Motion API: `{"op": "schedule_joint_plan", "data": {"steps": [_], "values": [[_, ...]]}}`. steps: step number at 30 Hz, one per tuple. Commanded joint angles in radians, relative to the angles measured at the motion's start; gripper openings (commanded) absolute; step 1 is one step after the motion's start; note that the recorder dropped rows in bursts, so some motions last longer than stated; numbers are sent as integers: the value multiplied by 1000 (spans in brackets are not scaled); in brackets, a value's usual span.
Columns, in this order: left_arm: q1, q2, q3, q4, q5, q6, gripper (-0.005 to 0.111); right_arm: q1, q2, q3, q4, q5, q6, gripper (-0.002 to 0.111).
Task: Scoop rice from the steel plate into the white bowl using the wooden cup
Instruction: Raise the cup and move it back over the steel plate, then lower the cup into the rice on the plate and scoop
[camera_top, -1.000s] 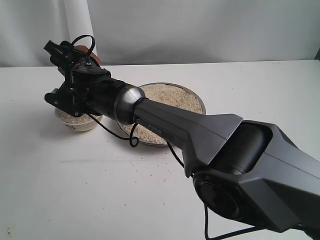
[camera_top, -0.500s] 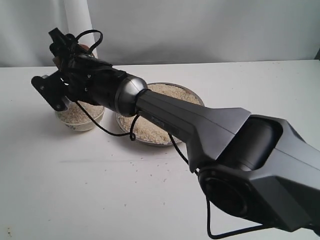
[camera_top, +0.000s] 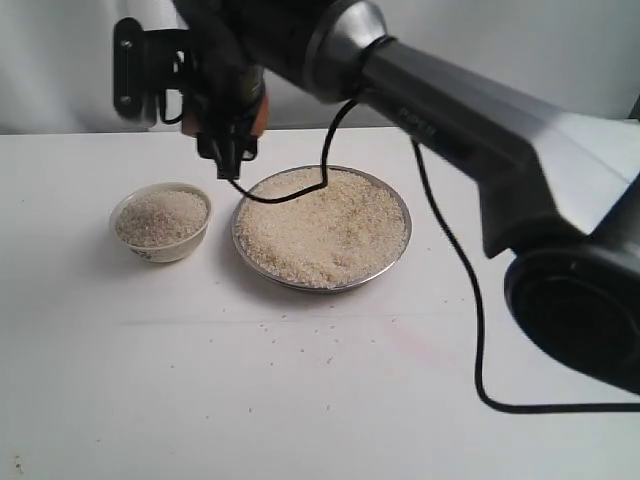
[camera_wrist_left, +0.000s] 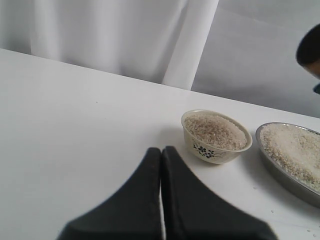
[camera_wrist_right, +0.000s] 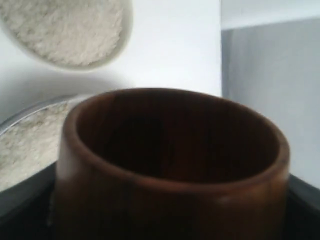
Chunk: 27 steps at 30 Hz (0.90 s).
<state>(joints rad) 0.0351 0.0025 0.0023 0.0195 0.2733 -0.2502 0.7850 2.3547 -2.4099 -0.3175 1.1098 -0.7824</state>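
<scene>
The left gripper (camera_wrist_left: 161, 161) is seen with its fingers pressed together, nothing held. The white bowl (camera_top: 165, 251) is heaped with rice (camera_top: 162, 215). Raised between it and the rice-filled steel plate (camera_top: 330, 289), the empty wooden cup (camera_wrist_right: 170, 165) is clamped in the right gripper (camera_top: 232, 125).

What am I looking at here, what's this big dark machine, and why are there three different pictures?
It is a robot with two arms, each ending in a gripper. The wide picture comes from a camera off the arms: the right arm reaches over a white table, where a steel plate and a small bowl both hold rice. The other two pictures come from cameras on the wrists. One shows the left gripper, shut and empty, facing the bowl. The other looks into a wooden cup, which the right gripper holds up above the table; no rice shows inside it.
</scene>
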Motion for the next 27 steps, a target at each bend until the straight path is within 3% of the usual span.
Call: {"op": "schedule_joint_plan", "data": {"steps": [1, 4, 9, 12, 27], "values": [[-5, -3, -2, -2, -8, -3, 0, -69, -47, 1, 146, 111, 5, 0], [-5, -3, -2, -2, -8, -3, 0, -109, -57, 27, 130, 111, 3, 0], [-5, -3, -2, -2, -8, -3, 0, -173, -79, 218, -85, 111, -13, 0], [-5, -3, -2, -2, -8, -3, 0, -205, -79, 291, -106, 111, -72, 0], [-5, -3, -2, -2, -8, -3, 0, -192, 83, 291, -235, 111, -108, 0]]}}
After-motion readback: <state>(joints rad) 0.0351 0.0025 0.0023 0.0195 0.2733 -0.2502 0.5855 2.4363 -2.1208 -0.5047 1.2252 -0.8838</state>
